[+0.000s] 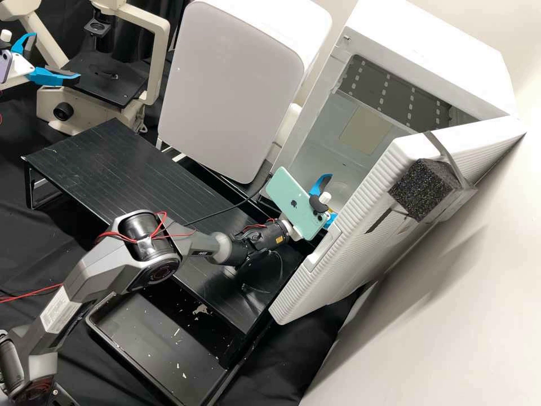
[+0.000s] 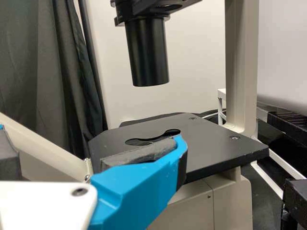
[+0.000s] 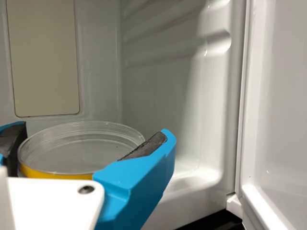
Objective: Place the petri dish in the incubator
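Petri dish [image 3: 81, 153] pinched in your right gripper [image 1: 332, 196] at the open incubator [image 1: 428, 51]

In the right wrist view, your dish is round, clear and thin-rimmed, with a yellow band low on its wall, near the lower left of the frame. Dark, rough pads press it from both sides. Behind it you have smooth, glossy white walls with rounded ridges and a flat beige panel [image 3: 43, 57]. At the right of the high view, the ribbed white door [image 1: 344, 242] stands ajar, a pitted black foam block [image 1: 420, 189] strapped to it.

Your left gripper [image 1: 56, 56] is at the upper left of the high view, jaws spread with nothing between them, beside the cream microscope [image 1: 158, 62] with its flat black stage [image 2: 216, 148].

A mint-green phone [image 1: 290, 197] hides much of your right gripper in the high view, and the dish is only a faint rim there. The white mount plate [image 3: 53, 201] covers part of the dish's near side in the right wrist view. You can't tell whether the dish touches the incubator floor. The left arm is cut off by the high view's edge.
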